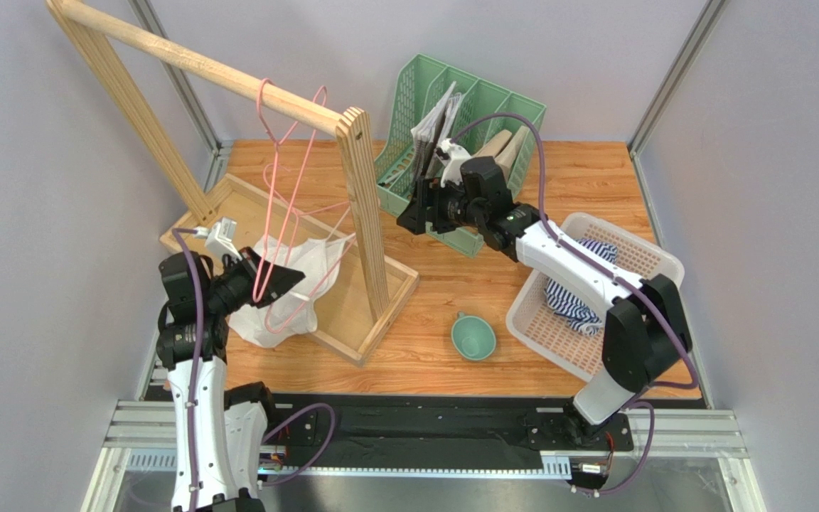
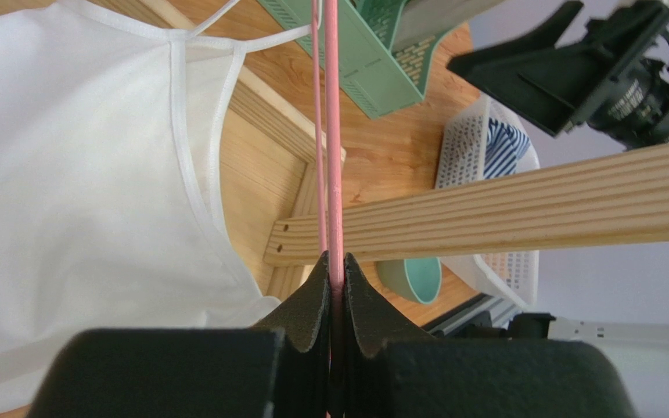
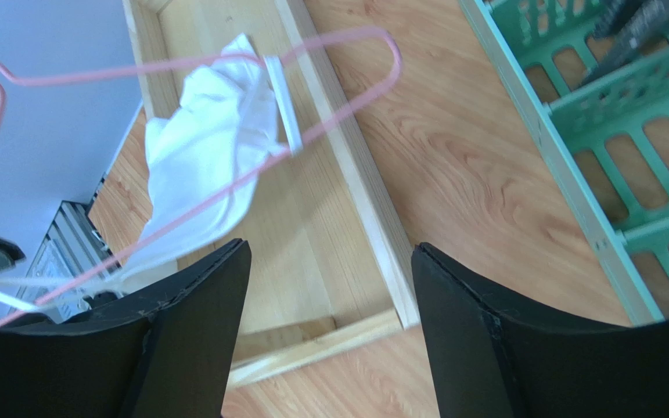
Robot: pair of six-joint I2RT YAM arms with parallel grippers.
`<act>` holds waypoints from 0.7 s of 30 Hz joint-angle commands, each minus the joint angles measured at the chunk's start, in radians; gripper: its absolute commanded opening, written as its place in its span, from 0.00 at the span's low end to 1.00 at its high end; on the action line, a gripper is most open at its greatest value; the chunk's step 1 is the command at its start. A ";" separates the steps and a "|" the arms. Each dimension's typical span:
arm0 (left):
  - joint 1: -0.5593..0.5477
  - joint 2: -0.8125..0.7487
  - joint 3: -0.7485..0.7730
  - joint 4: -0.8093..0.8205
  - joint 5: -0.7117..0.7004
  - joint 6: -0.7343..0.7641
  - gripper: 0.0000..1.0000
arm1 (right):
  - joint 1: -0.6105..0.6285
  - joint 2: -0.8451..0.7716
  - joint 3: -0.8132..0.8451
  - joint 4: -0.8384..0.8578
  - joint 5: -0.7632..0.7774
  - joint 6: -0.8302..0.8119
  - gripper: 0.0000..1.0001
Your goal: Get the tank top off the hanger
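Pink hanger (image 2: 333, 131) | pinched by left pincer (image 2: 335, 266) | clear wrist-view, vague overhead

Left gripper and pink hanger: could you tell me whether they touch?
Touching. The left wrist view shows the left gripper pinched shut on the pink hanger wire, no gap.

Left arm (image 1: 198, 395): rises from its base at the near left, bends at the elbow, wrist turned to the right.
Left gripper (image 2: 336, 261): 2 fingers pressed together, pinching the thin wire of the pink hanger (image 2: 333, 131) at their tips.
Right arm (image 1: 565, 261): stretches from the near-right base toward the far middle, held above the table.
Right gripper (image 3: 329, 248): 2 fingers spread wide apart, aimed leftward and down.
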 commanded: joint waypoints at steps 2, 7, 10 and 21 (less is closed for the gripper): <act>-0.050 -0.029 -0.012 0.076 0.056 -0.033 0.00 | 0.003 0.096 0.124 0.124 -0.080 -0.063 0.68; -0.051 -0.070 -0.026 0.072 0.091 -0.055 0.00 | 0.023 0.186 0.213 0.092 -0.132 -0.079 0.60; -0.053 -0.090 -0.029 0.067 0.111 -0.059 0.00 | 0.072 0.237 0.273 0.039 -0.097 -0.138 0.61; -0.053 -0.116 -0.014 0.007 0.122 -0.032 0.00 | 0.114 0.314 0.320 -0.001 0.014 -0.158 0.50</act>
